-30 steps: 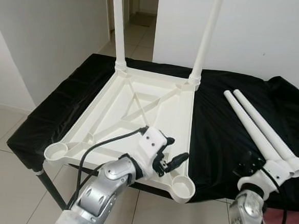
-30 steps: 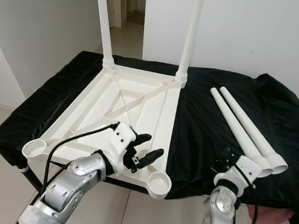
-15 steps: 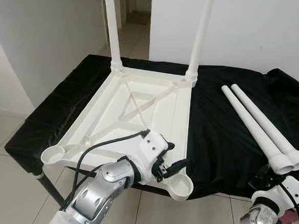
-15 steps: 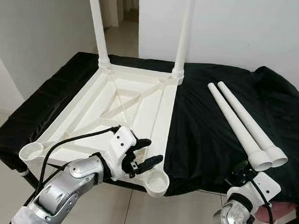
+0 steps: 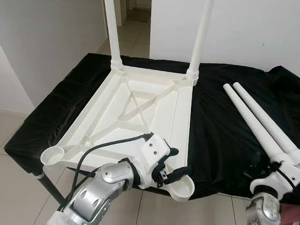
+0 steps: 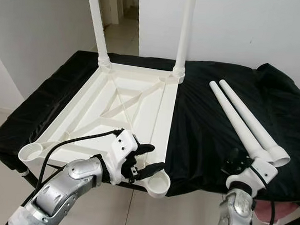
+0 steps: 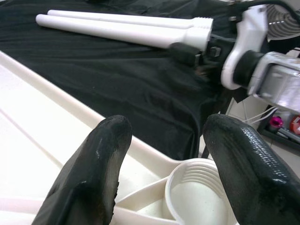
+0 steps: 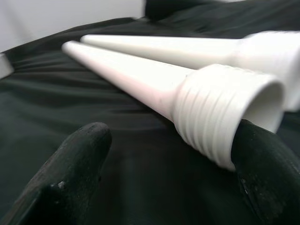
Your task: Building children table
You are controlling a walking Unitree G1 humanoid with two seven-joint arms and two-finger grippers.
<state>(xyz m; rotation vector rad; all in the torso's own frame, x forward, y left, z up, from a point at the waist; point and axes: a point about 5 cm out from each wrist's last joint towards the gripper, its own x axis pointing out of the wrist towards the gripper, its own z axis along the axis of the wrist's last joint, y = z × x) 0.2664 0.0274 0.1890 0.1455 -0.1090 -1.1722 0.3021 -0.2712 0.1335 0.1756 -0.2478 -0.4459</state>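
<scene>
On my right gripper [image 8: 164, 154] the two black fingers [image 8: 70, 173] stand wide apart, and the threaded end of the nearer loose table leg [image 8: 220, 112] sits between them, close to one fingertip; I cannot tell whether either pad actually touches it, and nothing is clamped. That leg [image 5: 254, 125] and its twin [image 5: 267, 122] lie side by side on the black cloth [image 5: 215, 132], well to the right of the upturned white tabletop [image 5: 139, 117], their threaded ends pointing toward the near edge of the cloth where my right wrist comes up. My left gripper [image 5: 171, 168] is also spread open and holds nothing; its fingers [image 7: 93, 173] hover just above the tabletop's near right corner, with the empty round leg socket [image 5: 182, 187] directly in front of them, one finger to each side of the rim in the wrist view. The tabletop lies upside down on the cloth, ribs showing. Two legs already stand upright in its far corners, one at the far left [image 5: 109, 27] and one at the far right [image 5: 200, 39]. A second empty socket [image 5: 53, 156] is at the near left corner. A tiled floor [image 5: 1, 174] runs below the cloth's near edge.
</scene>
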